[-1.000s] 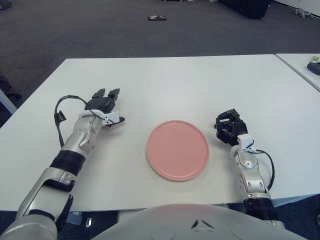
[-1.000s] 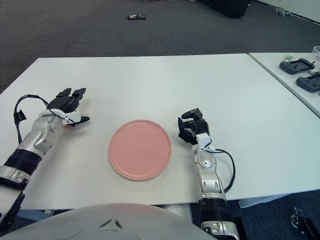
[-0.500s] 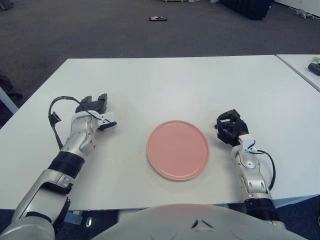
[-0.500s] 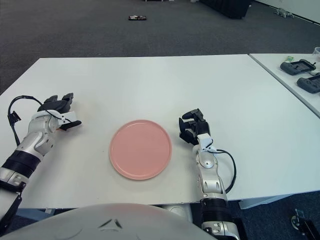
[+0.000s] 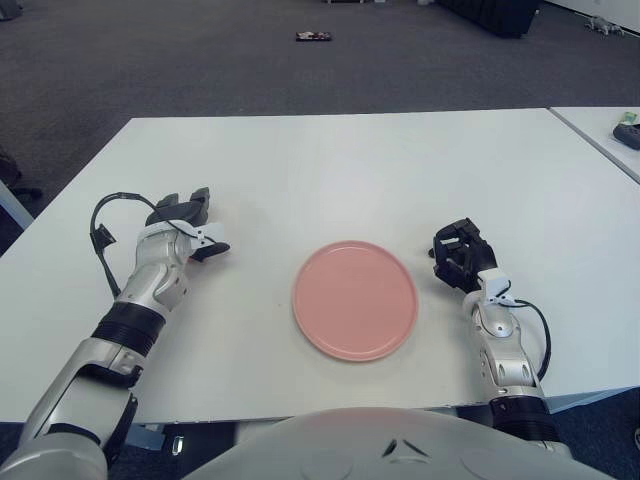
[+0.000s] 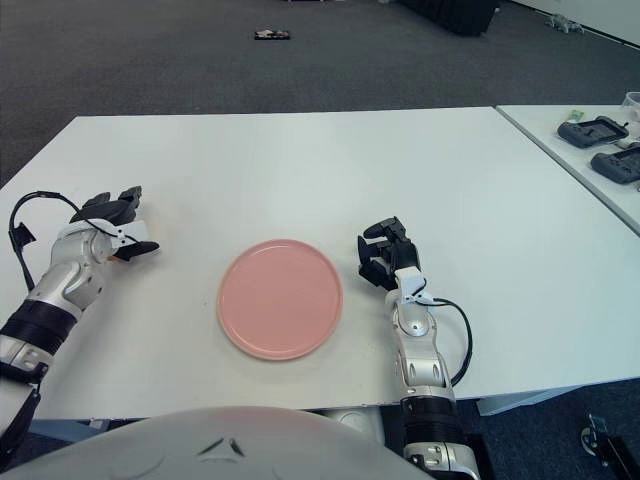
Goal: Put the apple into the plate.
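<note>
Here, a pink plate (image 5: 355, 299) is seen empty near the front of the white table (image 5: 340, 170). The apple is mostly hidden under the left hand. The left hand (image 5: 181, 222) is held well to the plate's left, its fingers (image 5: 198, 199) loosely extended and gripping nothing. The right hand (image 5: 459, 256) is shown just beside the plate's right edge, fingers curled inward, empty.

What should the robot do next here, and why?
Probably close the left hand around the apple beneath it. The apple is mostly hidden under that hand, and the pink plate lies bare. The left hand, left of the plate, has its fingers spread and holds nothing visible. The right hand, right of the plate, is curled and empty.
</note>
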